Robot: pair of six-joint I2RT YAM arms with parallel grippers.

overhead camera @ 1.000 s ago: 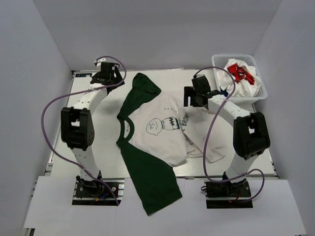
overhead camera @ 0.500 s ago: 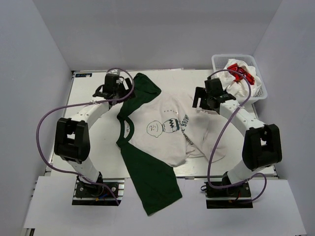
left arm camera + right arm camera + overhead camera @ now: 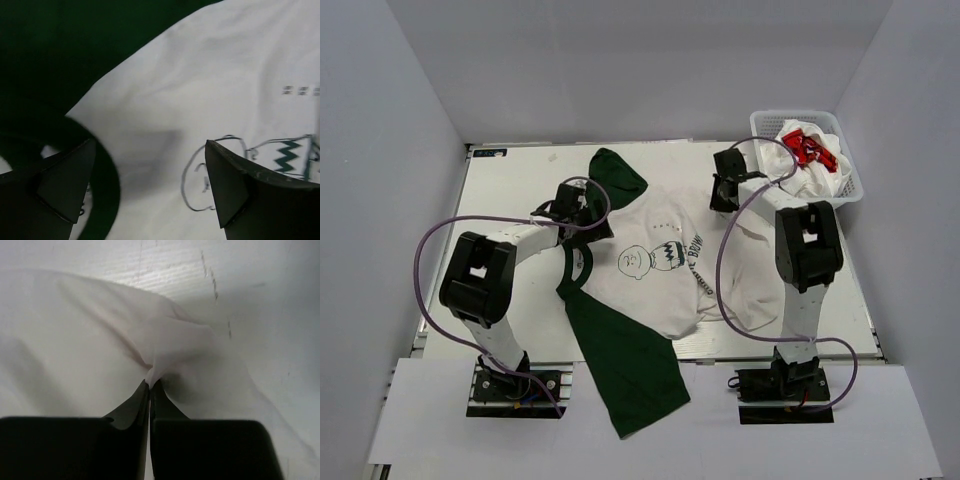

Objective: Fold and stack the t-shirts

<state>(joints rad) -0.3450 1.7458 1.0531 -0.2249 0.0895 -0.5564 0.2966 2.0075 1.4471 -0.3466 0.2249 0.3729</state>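
Near edge: the soft white cloth t-shirt with dark green sleeves and a black line drawing [image 3: 655, 290] is lying face up across the flat white table [image 3: 510, 180]. One long dark green sleeve [image 3: 635, 385] is lying flat across the near edge between the arm bases.
Left side: the left gripper [image 3: 150, 185] is hovering low over the shirt just beside the collar, fingers spread wide and gripping nothing. Whether the tips are touching cloth cannot be told.
Right side: the right gripper [image 3: 150, 386] is pressing its fingers together on a small peak of white cloth at the shirt's far right edge, with bare table just beyond.
Far corner: the white plastic mesh basket [image 3: 850, 165] is holding the bundled white shirts with red print [image 3: 807, 150].
Step in hand, judged: holds are being taken for the first fold, and only one is secured.
Risk, thin pinch: the right hold is taking in very little cloth, so a quick lift could pull it free.
Risk, uneven lift: with one side alone gripped, the shirt would be dragging and bunching rather than folding.
Risk, outstretched sleeve: its drag could be drawing the shirt toward the near edge.
Risk, cable: the right arm's purple cable [image 3: 718, 275] is looping over the shirt body and could snag it.
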